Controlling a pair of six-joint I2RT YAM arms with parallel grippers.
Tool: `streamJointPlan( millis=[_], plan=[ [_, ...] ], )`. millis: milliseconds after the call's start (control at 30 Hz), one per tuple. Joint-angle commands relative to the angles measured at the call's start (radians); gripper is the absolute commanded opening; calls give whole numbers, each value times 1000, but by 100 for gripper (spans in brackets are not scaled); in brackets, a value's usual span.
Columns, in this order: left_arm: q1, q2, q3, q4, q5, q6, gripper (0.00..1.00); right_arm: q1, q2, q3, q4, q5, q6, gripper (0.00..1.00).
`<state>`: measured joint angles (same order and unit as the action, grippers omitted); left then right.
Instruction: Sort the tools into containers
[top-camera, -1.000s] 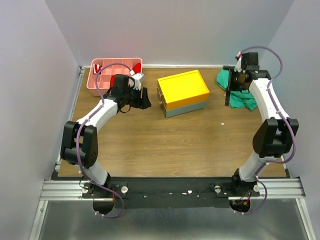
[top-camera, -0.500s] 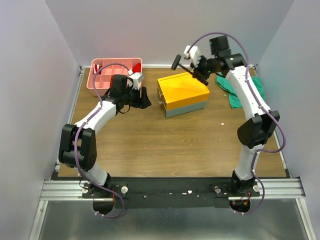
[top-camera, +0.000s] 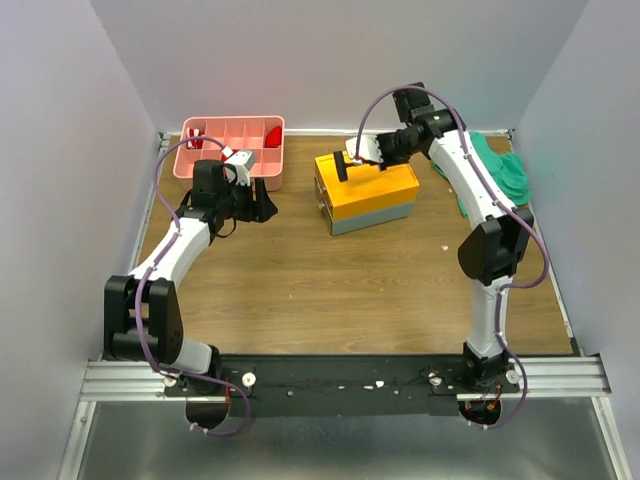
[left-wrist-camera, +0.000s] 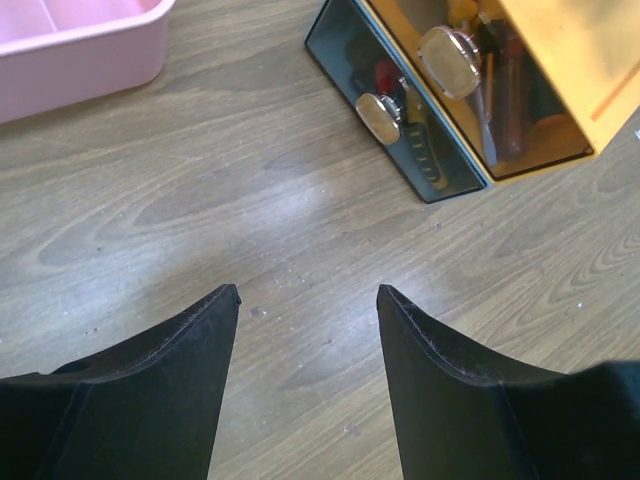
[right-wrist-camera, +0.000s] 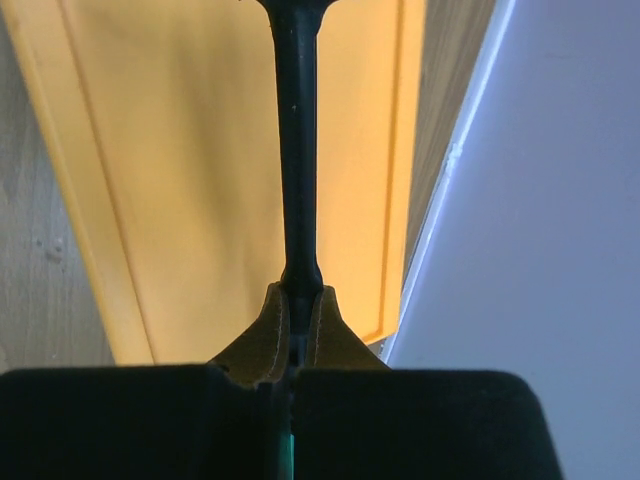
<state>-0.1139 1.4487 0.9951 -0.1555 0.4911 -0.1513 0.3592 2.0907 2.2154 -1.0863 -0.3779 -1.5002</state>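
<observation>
Spotter: Wood-grain table (top-camera: 300, 280), pale walls on three sides. We log the right gripper (top-camera: 362, 153) out over the yellow-lidded toolbox (top-camera: 385, 185), pinched almost closed on the black hammer (top-camera: 344, 167).

Note-taker: Agreed. Our wrist view has the fingertips clamped on the shaft (right-wrist-camera: 298, 150), with most of its length sticking out ahead. Why hold it there?

Spotter: We judge it leaves the head free to go down first. The long axis runs straight out from the fingertips, roughly along the lid (right-wrist-camera: 190, 180). The head points toward the toolbox's left end. We cannot tell whether it touches the lid.

Note-taker: And the left gripper (top-camera: 258, 205)?

Spotter: Jaws well apart with nothing between them, low over bare wood between the pink tray (top-camera: 232, 121) and the drawer fronts (left-wrist-camera: 400, 150). We reckon it sits there to stay out of the other arm's way. Tools (left-wrist-camera: 505, 95) show behind those clear fronts, so the hammer likely belongs in the toolbox, though its lid looks closed.
</observation>
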Motion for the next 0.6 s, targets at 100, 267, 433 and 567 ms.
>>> streamJointPlan(
  millis=[100, 267, 433, 567],
  plan=[
    [34, -36, -18, 28, 38, -8, 68, 1, 66, 33, -86, 39, -157, 1],
    [39, -17, -9, 27, 43, -13, 68, 12, 86, 36, -52, 43, -105, 1],
    [39, 4, -3, 31, 46, -24, 68, 35, 52, -61, 61, 72, -33, 30],
    [39, 9, 4, 36, 53, -31, 68, 38, -10, -114, 179, 68, 26, 60]
  ],
)
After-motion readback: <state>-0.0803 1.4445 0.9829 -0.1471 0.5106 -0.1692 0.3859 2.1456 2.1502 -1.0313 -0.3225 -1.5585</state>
